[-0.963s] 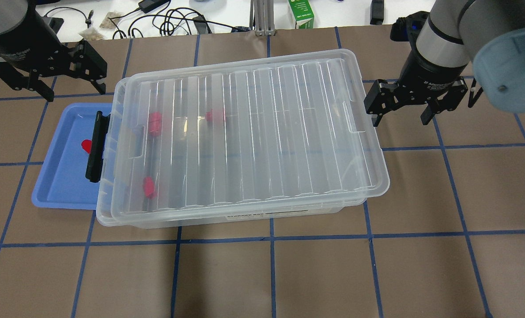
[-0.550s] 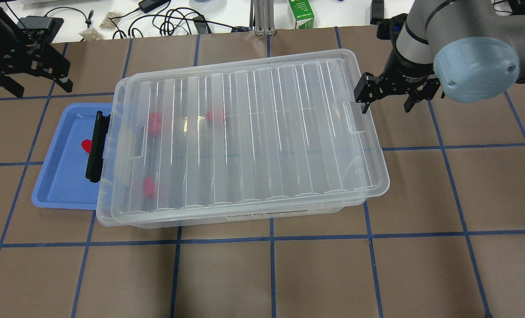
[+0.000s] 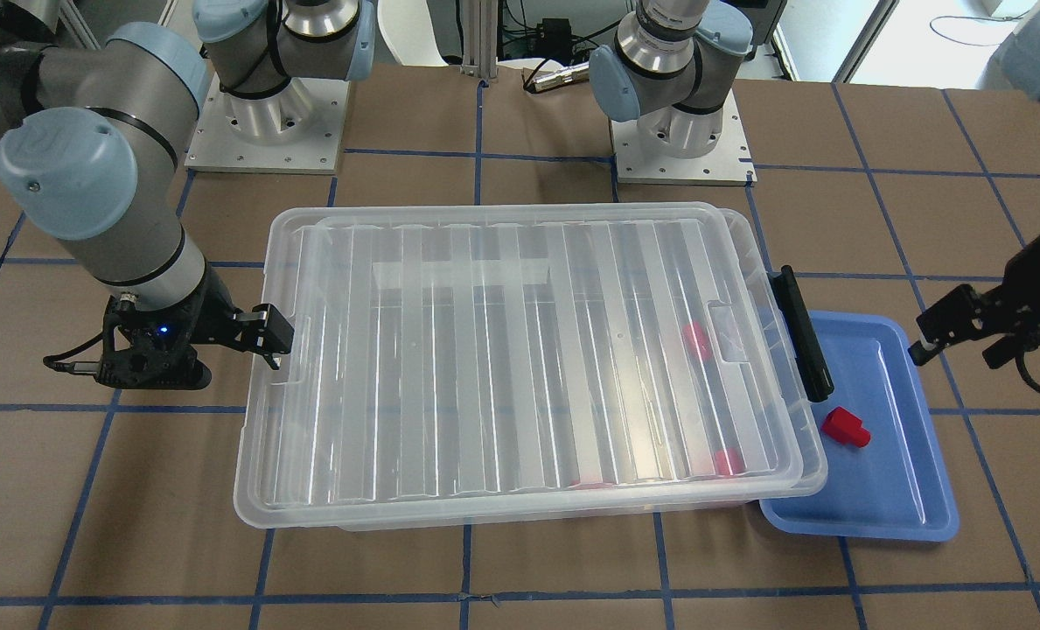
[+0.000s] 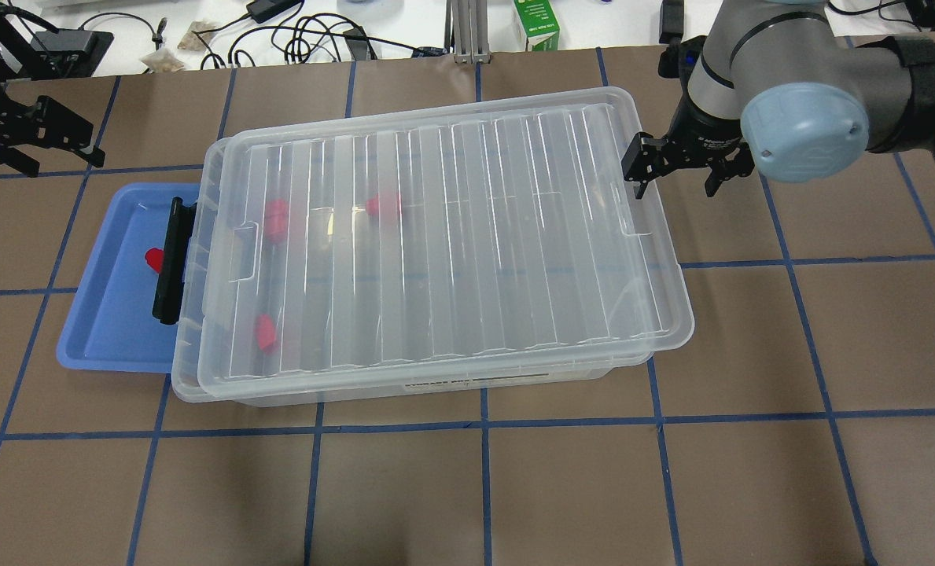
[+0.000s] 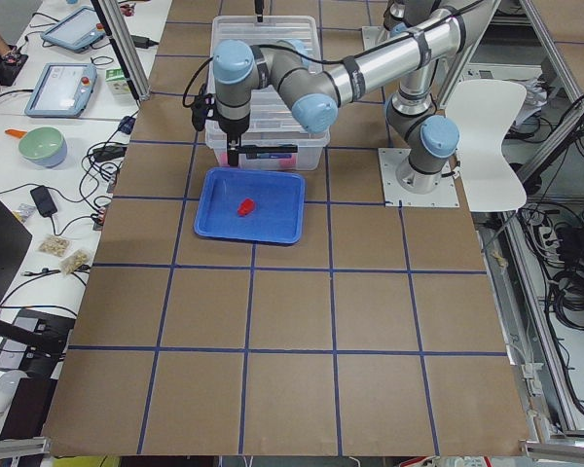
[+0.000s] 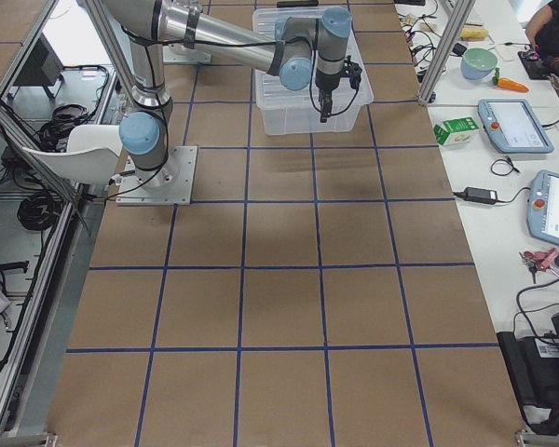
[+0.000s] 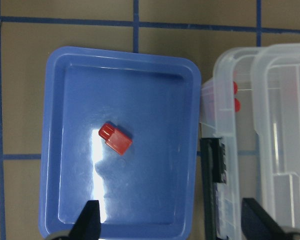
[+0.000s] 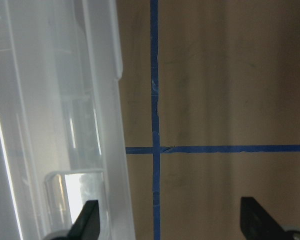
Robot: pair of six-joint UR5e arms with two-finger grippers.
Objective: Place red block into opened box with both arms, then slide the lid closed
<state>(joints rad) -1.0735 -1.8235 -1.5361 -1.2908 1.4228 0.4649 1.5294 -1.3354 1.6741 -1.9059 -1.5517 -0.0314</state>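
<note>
Brown paper ruled with blue tape is spread over the table. The box is almost wholly covered by the lid. Only a strip at the black bar is left bare, so opening is judged still to come. The left gripper and right gripper are held apart, empty, the right just beside the lid's short edge. Three red blocks are seen inside, dimmed by plastic; one bright, stubbed red block is left in the blue tray.

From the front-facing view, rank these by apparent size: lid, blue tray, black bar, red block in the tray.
1. lid
2. blue tray, one edge hidden
3. black bar
4. red block
</note>
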